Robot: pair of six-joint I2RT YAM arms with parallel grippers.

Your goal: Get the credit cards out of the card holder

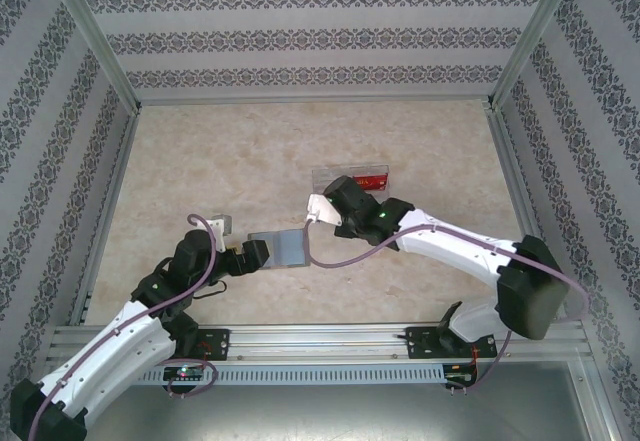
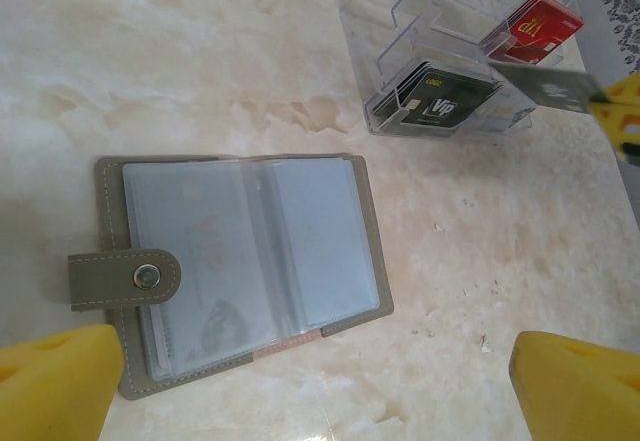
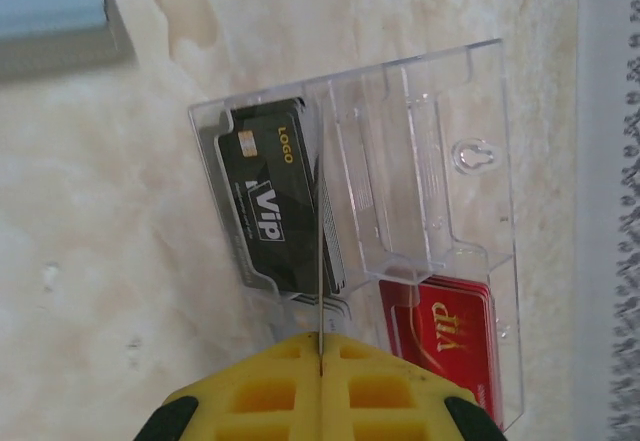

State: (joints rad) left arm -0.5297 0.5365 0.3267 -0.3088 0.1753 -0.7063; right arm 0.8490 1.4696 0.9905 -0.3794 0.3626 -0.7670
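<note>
left gripper (image 2: 320, 386) agape over holder (image 2: 245, 261), lower left | right gripper (image 3: 320, 363) pinching card (image 2: 548, 85) above tray (image 3: 470, 91), upper right | done: black card (image 3: 270, 211), red card (image 3: 450, 331) in tray | to do: pale card (image 2: 195, 256) seemingly in holder sleeve

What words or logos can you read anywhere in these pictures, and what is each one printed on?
"LOGO": gold letters on the black card in the clear tray.
"VIP": white letters on the same black card.
"VIP": on the red card in the tray.
Too blurred to read: marks on the dark card in the right gripper.
Too faint to read: print inside the card holder.
</note>
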